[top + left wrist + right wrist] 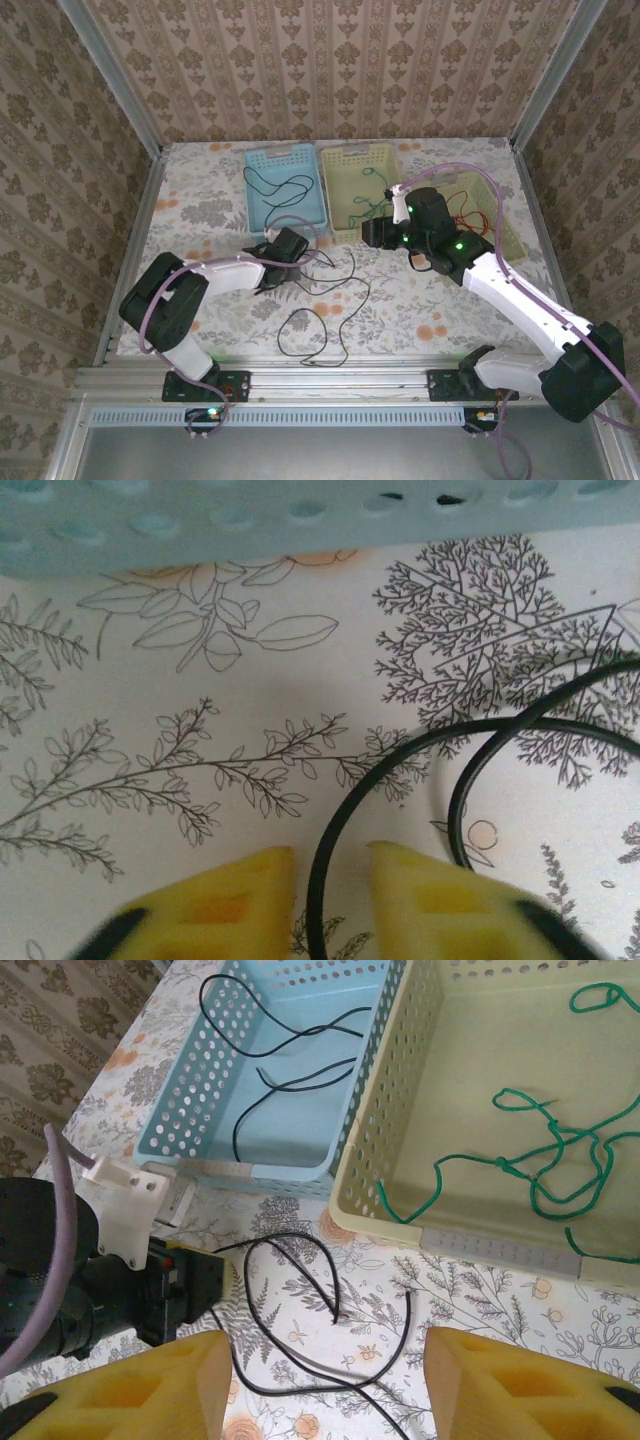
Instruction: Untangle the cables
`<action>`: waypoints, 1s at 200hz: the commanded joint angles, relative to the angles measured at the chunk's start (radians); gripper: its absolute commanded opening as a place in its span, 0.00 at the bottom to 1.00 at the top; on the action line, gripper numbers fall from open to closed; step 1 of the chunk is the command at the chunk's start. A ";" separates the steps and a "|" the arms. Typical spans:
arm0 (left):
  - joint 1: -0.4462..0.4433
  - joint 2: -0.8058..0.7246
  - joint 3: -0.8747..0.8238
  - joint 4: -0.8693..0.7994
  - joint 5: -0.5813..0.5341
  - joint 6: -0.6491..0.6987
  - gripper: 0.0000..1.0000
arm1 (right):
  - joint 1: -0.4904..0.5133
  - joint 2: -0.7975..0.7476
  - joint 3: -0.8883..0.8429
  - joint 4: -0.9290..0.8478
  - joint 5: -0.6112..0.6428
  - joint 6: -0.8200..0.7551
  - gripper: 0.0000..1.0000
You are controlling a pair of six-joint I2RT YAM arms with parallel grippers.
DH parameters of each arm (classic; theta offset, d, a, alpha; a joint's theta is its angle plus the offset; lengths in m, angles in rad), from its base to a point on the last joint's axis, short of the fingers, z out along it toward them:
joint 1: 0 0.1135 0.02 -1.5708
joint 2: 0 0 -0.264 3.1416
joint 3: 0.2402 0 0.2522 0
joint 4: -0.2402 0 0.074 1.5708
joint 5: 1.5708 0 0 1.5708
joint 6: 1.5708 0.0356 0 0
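A black cable lies in loose loops on the flowered table, seen again as the black cable. One strand of it runs between the yellow fingers of my left gripper, which stands open low over the table with a gap on both sides of the wire. My left gripper sits just in front of the blue basket. My right gripper hangs wide open above the loops with nothing in it; it is the right gripper. Another black cable lies in the blue basket, a green one in the yellow basket.
The blue basket and yellow basket stand side by side at the back. A third, pale basket at the right holds a red cable. The left arm's wrist sits close to the loops. Patterned walls enclose the table.
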 commanded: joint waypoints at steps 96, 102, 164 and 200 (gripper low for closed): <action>-0.092 -0.284 0.333 -0.231 -0.073 0.225 0.00 | -0.044 -0.068 -0.047 0.000 0.045 -0.001 0.54; -0.085 -0.298 0.350 -0.234 -0.078 0.233 0.00 | -0.045 -0.067 -0.048 0.003 0.044 0.001 0.54; 0.017 -0.368 0.475 -0.227 -0.066 0.294 0.00 | -0.045 -0.074 -0.056 0.013 0.035 0.004 0.54; 0.098 -0.391 0.577 -0.203 -0.047 0.363 0.00 | -0.046 -0.083 -0.067 0.014 0.041 0.007 0.54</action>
